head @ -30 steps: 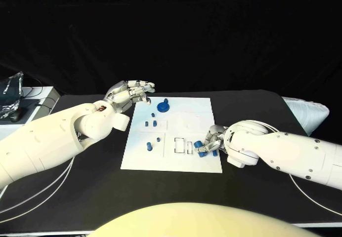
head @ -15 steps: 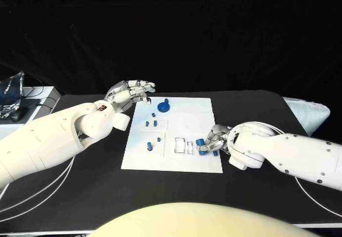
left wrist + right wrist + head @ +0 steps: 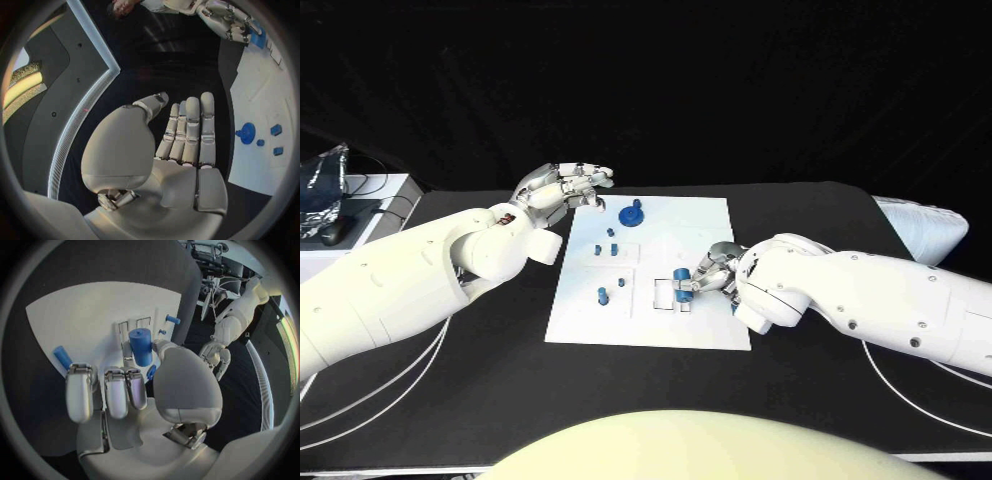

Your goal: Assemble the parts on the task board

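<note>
The task board (image 3: pixel 689 325) lies in the middle of the bench (image 3: pixel 488 380). The round part (image 3: pixel 630 215) stands near the board's far left corner, just beside the left hand (image 3: pixel 567 186), which hangs off that corner. Near the board's right edge, the right hand (image 3: pixel 708 281) holds a cylinder part (image 3: pixel 682 279) over the slots (image 3: pixel 661 294).
</note>
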Motion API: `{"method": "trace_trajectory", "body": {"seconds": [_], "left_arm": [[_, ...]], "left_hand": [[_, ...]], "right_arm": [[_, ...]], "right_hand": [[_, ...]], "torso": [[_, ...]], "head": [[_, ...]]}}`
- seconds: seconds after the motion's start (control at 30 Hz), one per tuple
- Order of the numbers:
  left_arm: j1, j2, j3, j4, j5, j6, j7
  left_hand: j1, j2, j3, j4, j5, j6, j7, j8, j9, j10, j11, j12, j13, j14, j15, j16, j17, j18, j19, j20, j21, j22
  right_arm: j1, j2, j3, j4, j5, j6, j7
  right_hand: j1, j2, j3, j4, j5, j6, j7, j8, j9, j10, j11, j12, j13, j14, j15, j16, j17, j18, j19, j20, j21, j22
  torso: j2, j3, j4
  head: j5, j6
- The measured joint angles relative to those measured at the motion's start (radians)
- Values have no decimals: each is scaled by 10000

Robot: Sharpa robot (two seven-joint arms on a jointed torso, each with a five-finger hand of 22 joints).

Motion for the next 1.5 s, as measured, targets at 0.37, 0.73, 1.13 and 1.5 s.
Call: {"method": "trace_trajectory", "body": {"seconds": [0.37, 0.73, 1.13, 1.5], "left_arm": [[0, -9, 0, 19, 2, 8, -24], [0, -15, 0, 26, 4, 22, -59], [0, -29, 0, 34, 6, 28, -93], [0, -47, 0, 47, 6, 30, -120]], "left_hand": [[0, 0, 0, 0, 0, 0, 0, 0, 0, 0, 0, 0, -10, 0, 0, 0, 0, 0, 0, 0, 0, -13], [0, 0, -50, 50, 0, -35, 36, 0, -8, 0, 0, 0, -18, 0, 0, 0, -1, 0, -1, 0, -38, -26], [0, 0, -57, 57, 0, -36, 37, 0, -20, -38, 38, 0, -20, 0, 0, 0, 7, -1, -1, 0, -38, -45], [0, 0, -74, 74, 0, -69, 69, 0, -19, -38, 37, 0, -25, 1, 0, 0, 7, 0, 0, 0, -38, -45]], "right_arm": [[-80, 545, -11, -478, 530, -34, 6], [-134, 747, -43, -656, 724, 27, -9], [-143, 783, -52, -711, 730, 103, -35], [-158, 890, -49, -949, 678, 101, -24]], "right_hand": [[-171, -90, 153, -104, -69, 0, 0, 0, 193, 0, 0, 0, -1, 0, 1, 0, -1, 0, 0, 0, 0, -1], [-306, -139, 194, -144, -134, 0, 0, -9, 192, 0, 1, 0, -3, 0, 1, 0, -1, 0, 0, 0, 0, -2], [-515, -245, 635, -530, -475, 1, 0, -39, 249, 0, 1, 0, -2, 0, 2, 0, -2, 0, 0, 1, -1, -4], [-1011, -379, 1008, -964, -1661, 100, -35, -8, 346, 0, 2, 0, 4, 1, 2, 0, -1, 0, 0, 1, -1, -5]], "torso": [[10, -7, 5], [5, 5, -8], [9, 11, -7], [21, 9, 3]], "head": [[24, 0], [40, 0], [83, 0], [89, 0]]}}
